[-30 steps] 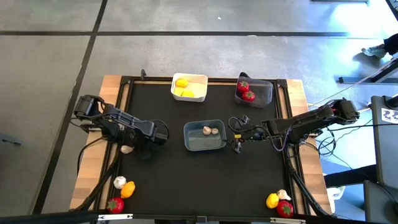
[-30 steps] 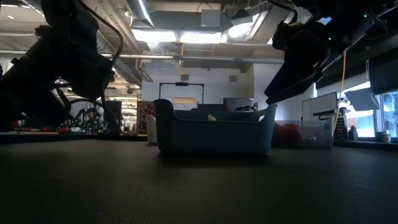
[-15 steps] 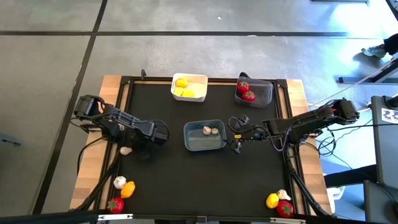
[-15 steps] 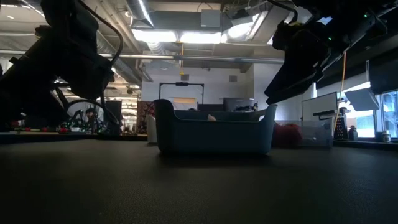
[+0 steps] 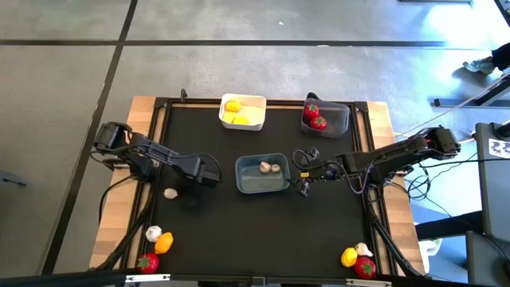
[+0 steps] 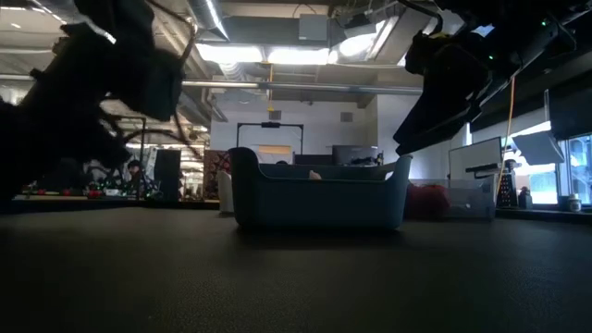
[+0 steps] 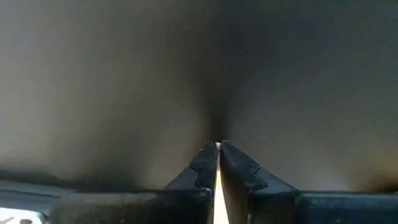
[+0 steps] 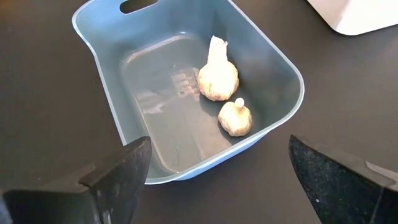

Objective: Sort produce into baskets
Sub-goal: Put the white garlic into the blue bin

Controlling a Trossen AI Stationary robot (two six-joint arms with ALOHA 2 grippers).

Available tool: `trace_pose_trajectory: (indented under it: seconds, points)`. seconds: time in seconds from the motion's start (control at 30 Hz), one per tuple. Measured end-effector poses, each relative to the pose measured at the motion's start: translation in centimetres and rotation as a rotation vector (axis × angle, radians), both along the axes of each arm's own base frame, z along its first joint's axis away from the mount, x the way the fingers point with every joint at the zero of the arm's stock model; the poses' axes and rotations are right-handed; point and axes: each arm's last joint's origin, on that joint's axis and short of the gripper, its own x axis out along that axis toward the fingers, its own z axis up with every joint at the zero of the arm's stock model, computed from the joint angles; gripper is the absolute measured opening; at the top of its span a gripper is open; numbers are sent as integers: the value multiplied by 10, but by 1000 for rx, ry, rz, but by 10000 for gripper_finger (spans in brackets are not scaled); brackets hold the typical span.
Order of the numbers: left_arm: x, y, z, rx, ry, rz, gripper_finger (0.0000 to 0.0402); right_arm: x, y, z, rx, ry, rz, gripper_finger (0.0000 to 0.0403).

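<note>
High view: the left gripper (image 5: 209, 171), jaws pressed together and empty, sits left of centre, with a garlic bulb (image 5: 170, 193) loose on the tabletop (image 5: 239, 231) just below-left. The right gripper (image 5: 304, 171), jaws spread wide, flanks the blue-grey basket (image 5: 262, 185) at centre, which holds two garlic bulbs (image 8: 218, 78).

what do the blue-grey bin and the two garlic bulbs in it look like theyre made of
Blue-grey bin: likely moulded plastic, smooth and slightly glossy, with a cut-out handle and reflections on its floor. Garlic bulbs: probably matte toy plastic or foam; cannot tell which.

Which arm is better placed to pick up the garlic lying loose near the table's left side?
Left. Its pincer is next to that garlic, while the right pincer is open beyond the blue basket.
</note>
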Motion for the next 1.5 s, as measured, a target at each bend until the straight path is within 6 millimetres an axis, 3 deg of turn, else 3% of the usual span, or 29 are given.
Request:
trace_pose_trajectory:
  seconds: [0.4, 0.7, 1.0, 1.33, 1.5]
  points:
    - [31, -1, 60, 60, -330, -42, 10, 0, 0, 0, 5, 1, 5, 376]
    - [52, -3, 96, 62, -698, -81, 14, 0, 0, 0, 4, 2, 5, 376]
    - [79, -5, 113, 65, -1044, -155, 15, 0, 0, 0, 2, 1, 2, 376]
    - [97, 8, 127, 149, -1263, -129, 15, 0, 0, 0, 1, -1, 2, 376]
    - [109, 19, 124, 184, -1324, -88, 15, 0, 0, 0, 0, 0, 0, 376]
